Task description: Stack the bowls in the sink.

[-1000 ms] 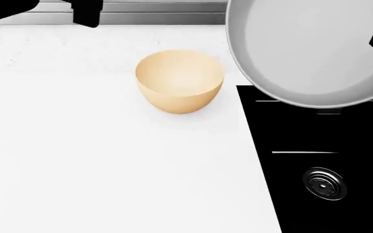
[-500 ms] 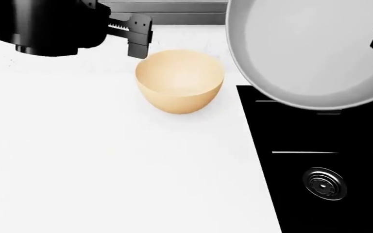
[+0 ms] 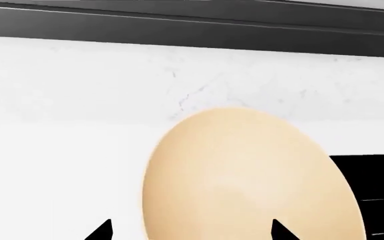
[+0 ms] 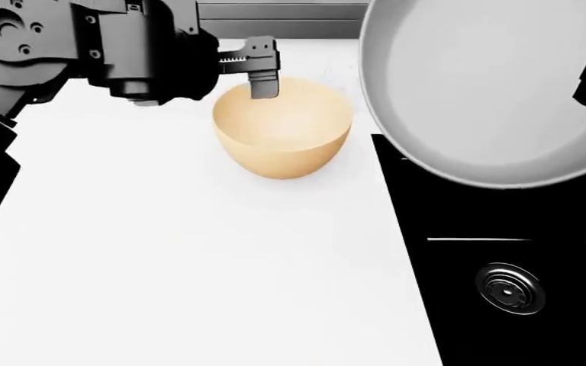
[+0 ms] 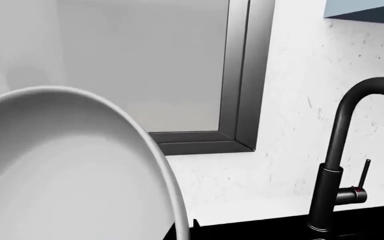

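Nearby, faucet [image 5: 339, 165] behind raised grey bowl [image 4: 476, 84].

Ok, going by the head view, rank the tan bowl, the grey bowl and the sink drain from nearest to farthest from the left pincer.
1. Tan bowl: on the white counter, with the left pincer right at its far rim.
2. Grey bowl: off toward the robot's right, raised and tilted over the black sink.
3. Sink drain: in the basin, farthest, low at the right of the view.
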Controlling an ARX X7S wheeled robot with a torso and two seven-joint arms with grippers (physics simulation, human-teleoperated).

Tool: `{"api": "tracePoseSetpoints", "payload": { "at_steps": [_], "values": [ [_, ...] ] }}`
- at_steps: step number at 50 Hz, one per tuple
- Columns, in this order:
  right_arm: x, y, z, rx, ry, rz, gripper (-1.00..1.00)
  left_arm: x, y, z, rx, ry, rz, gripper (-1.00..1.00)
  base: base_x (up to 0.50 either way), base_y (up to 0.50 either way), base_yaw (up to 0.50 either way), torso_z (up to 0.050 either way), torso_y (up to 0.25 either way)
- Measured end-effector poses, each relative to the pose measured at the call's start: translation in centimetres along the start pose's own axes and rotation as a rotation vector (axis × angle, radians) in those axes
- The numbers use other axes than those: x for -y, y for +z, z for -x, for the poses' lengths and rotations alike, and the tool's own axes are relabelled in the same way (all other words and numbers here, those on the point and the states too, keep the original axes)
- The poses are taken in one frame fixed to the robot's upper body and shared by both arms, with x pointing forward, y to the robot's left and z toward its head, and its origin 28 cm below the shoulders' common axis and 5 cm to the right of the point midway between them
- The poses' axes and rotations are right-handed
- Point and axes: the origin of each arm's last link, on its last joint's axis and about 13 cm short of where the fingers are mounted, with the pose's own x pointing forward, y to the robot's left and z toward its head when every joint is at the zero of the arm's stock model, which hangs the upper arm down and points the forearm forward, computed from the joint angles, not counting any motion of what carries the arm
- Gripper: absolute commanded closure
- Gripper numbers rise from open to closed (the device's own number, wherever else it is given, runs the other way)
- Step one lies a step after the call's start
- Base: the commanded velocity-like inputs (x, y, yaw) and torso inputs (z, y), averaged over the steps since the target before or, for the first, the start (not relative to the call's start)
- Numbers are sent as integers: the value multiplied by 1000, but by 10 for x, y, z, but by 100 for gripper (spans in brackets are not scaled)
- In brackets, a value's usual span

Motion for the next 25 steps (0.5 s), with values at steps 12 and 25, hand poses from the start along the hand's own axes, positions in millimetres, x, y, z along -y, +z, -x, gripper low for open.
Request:
{"api": "tracePoseSetpoints", "payload": {
  "at_steps": [12, 25],
  "values": [
    [2, -7, -1, -13, 0, -7, 100, 9, 2, -17, -28, 39, 93, -100, 0, 0, 0, 0, 0],
    [2, -12, -2, -22, 5, -12, 100, 11, -2, -35, -36, 153, 93, -100, 0, 0, 0, 0, 1]
  ]
}}
